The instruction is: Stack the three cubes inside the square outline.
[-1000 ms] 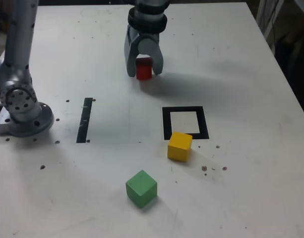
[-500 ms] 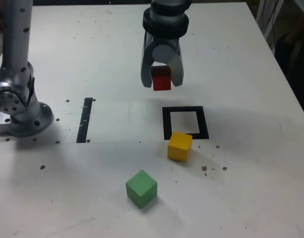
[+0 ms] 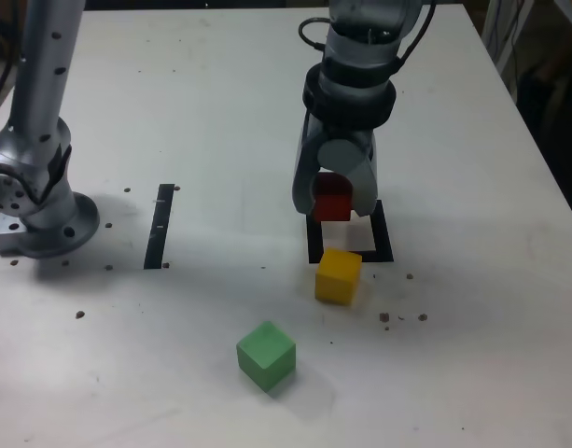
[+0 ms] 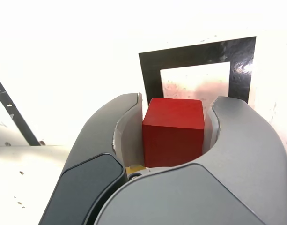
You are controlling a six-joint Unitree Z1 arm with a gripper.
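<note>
Tool (image 3: 333,207) grips red cube (image 3: 331,204), seemingly above square outline (image 3: 385,235).

Yellow cube (image 3: 339,275) just beside outline (image 3: 313,235); centre free.

No legible text or labels

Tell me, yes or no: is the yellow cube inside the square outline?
No, the yellow cube sits just outside the square outline, by its near edge.
</note>
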